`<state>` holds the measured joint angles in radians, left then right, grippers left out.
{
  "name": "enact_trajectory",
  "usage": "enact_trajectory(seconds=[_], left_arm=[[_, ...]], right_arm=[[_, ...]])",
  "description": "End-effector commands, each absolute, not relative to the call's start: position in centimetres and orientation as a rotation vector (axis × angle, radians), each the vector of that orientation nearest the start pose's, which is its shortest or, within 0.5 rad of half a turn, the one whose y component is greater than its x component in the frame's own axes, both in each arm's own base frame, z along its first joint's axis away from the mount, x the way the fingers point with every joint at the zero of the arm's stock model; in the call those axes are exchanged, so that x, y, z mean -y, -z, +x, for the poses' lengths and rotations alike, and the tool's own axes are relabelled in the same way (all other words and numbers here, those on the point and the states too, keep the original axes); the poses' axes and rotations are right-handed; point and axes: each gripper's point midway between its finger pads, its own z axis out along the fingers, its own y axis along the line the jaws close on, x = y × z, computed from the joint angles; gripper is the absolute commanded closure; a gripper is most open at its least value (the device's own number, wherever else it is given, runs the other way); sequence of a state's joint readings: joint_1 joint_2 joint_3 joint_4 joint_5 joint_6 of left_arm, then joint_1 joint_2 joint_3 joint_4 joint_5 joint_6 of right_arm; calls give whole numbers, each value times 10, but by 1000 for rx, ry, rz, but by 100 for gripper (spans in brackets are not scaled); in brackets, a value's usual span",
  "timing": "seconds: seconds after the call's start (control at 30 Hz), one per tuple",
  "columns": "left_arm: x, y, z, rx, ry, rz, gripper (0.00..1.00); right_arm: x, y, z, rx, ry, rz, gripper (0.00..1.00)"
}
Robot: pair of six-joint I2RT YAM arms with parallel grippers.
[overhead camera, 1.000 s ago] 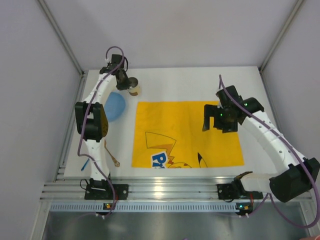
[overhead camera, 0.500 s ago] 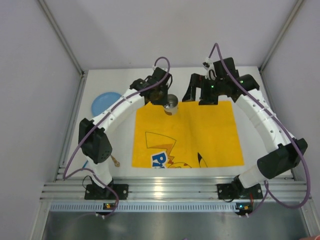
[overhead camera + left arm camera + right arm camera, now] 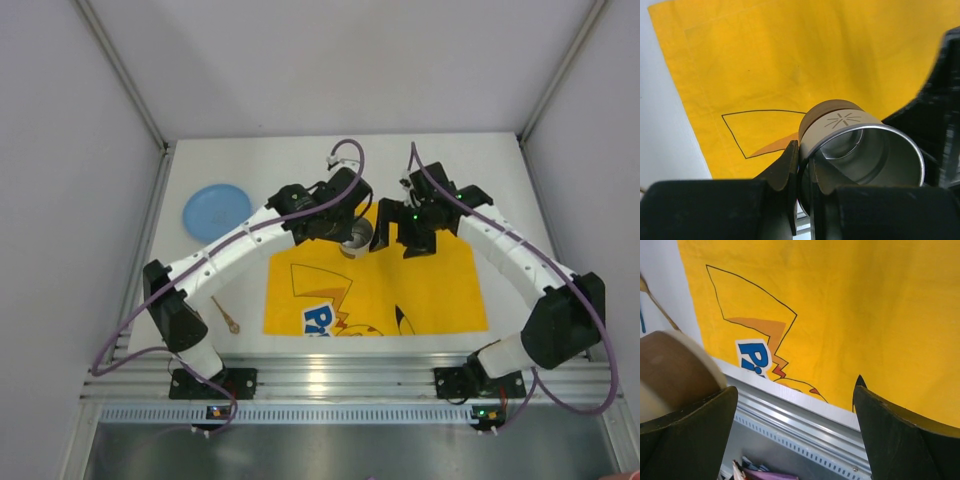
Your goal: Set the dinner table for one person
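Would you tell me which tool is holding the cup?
The left tool, shut on the cup's rim; the right tool is open, gripping nothing.

Plain pale grey panels closed in the white counter (image 3: 300,160) on three sides: back wall (image 3: 340,60), left wall (image 3: 60,200), right wall (image 3: 600,180). Slim aluminium posts (image 3: 120,70) stood in both far corners. A ribbed aluminium rail (image 3: 330,380) ran along the near edge, with glare mid-rail and a dull grey metal sheet (image 3: 330,450) below. Light was soft and even.
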<state>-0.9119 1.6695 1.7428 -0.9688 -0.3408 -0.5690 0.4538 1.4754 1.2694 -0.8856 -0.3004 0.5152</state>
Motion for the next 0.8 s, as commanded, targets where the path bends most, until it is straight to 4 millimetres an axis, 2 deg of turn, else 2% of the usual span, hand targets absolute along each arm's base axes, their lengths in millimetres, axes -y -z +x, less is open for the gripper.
enact_trajectory(seconds=[0.0,0.07,0.17,0.27,0.4,0.6,0.77], left_arm=[[290,-225,277,-2446,121,216,100],[283,-210,274,-2487,62,215,100],[279,-198,268,-2509,46,225,100],[285,-199,268,-2502,89,224,100],[297,-204,273,-2490,132,241,100],[322,-211,278,-2482,176,297,100],[343,-203,272,-2489,176,373,100]], right_arm=[[-208,-214,266,-2543,-738,-28,0],[-199,-234,261,-2477,-731,-2,0],[-196,-254,250,-2435,-767,8,0],[-197,-257,241,-2441,-808,17,0],[-200,-236,237,-2491,-819,44,1],[-210,-209,245,-2526,-830,81,1],[-221,-204,254,-2536,-842,75,2]])
